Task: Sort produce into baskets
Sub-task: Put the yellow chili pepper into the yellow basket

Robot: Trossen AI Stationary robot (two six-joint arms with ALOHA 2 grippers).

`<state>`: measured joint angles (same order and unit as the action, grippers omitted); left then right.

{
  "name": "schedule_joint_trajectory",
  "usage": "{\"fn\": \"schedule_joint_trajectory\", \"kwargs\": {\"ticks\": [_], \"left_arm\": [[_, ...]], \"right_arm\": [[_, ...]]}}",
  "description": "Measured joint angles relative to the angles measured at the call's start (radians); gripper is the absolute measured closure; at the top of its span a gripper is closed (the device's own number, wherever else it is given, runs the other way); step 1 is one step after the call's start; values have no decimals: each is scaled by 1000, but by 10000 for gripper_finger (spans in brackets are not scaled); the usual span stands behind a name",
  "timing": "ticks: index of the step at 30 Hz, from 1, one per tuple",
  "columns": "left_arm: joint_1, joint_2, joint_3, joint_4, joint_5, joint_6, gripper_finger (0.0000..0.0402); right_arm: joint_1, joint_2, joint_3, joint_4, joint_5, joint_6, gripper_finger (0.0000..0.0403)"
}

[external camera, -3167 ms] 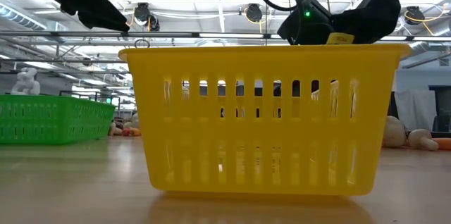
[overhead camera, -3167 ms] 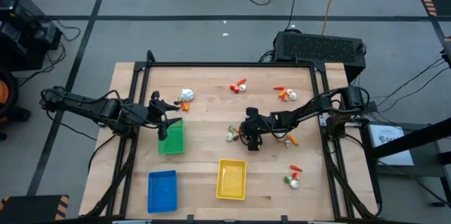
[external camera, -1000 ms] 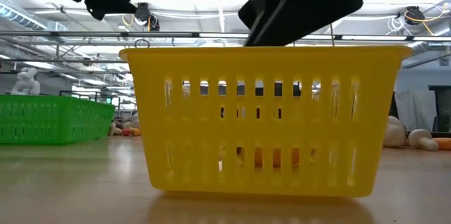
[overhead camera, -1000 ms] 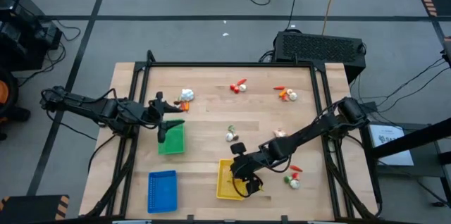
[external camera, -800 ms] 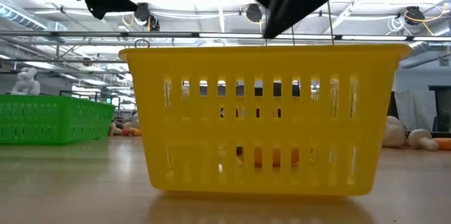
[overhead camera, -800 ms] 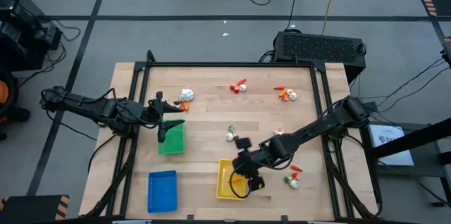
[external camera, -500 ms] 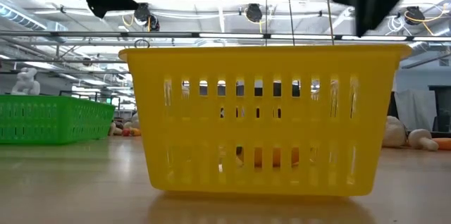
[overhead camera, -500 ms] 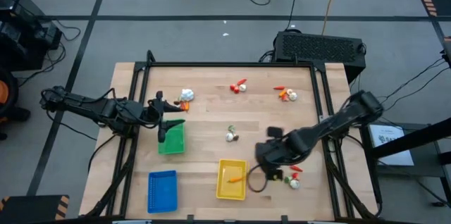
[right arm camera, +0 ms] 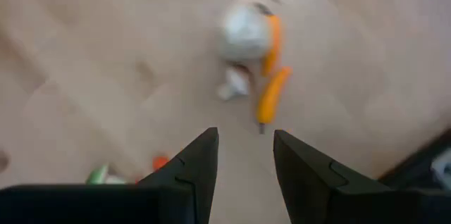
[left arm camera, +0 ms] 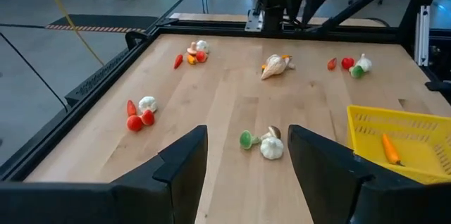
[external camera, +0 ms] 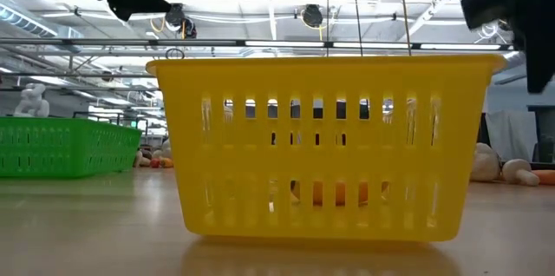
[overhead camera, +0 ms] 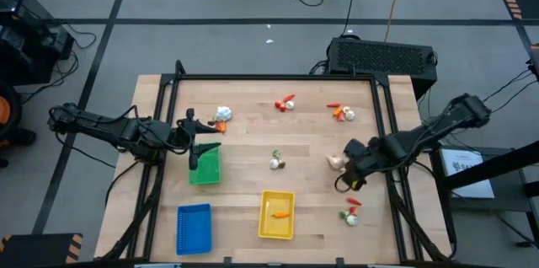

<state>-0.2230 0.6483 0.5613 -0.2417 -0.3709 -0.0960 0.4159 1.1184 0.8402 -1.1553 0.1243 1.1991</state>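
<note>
Hovering near the table's right edge, the right gripper (overhead camera: 351, 169) is parted and empty; ahead of its fingers lies an orange carrot (right arm camera: 272, 94) beside a white bulb (right arm camera: 246, 32), its long axis roughly along the reach; one carrot (overhead camera: 280, 213) sits in the yellow basket (overhead camera: 276, 215); the left gripper (overhead camera: 196, 137) waits spread over the green basket (overhead camera: 205, 165).

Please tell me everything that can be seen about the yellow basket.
The yellow basket is a small rectangular tray that looks like plastic, with an open top and walls cut by rows of vertical slots. It stands upright on the wooden table, near the front edge, to the right of the blue basket. One orange carrot lies inside it. Nothing else touches it; both arms are away from it.
</note>
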Motion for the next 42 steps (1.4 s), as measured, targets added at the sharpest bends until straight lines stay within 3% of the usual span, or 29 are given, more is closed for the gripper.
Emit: {"fn": "schedule_joint_trajectory", "kwargs": {"ticks": [4, 11, 16, 30, 42], "left_arm": [[0, 0, 0, 0, -13, 8, 196], [0, 0, 0, 0, -31, 9, 196], [0, 0, 0, 0, -31, 25, 196], [0, 0, 0, -2, -55, 26, 196], [0, 0, 0, -3, -55, 26, 196]], "right_arm": [[-47, -36, -87, 20, -50, 0, 250], [-89, -29, -146, 94, -52, -89, 188], [-102, -29, -190, 143, -52, -139, 165], [-102, -29, -311, 294, -21, -191, 165], [-100, -3, -342, 383, -18, -201, 210]]}}
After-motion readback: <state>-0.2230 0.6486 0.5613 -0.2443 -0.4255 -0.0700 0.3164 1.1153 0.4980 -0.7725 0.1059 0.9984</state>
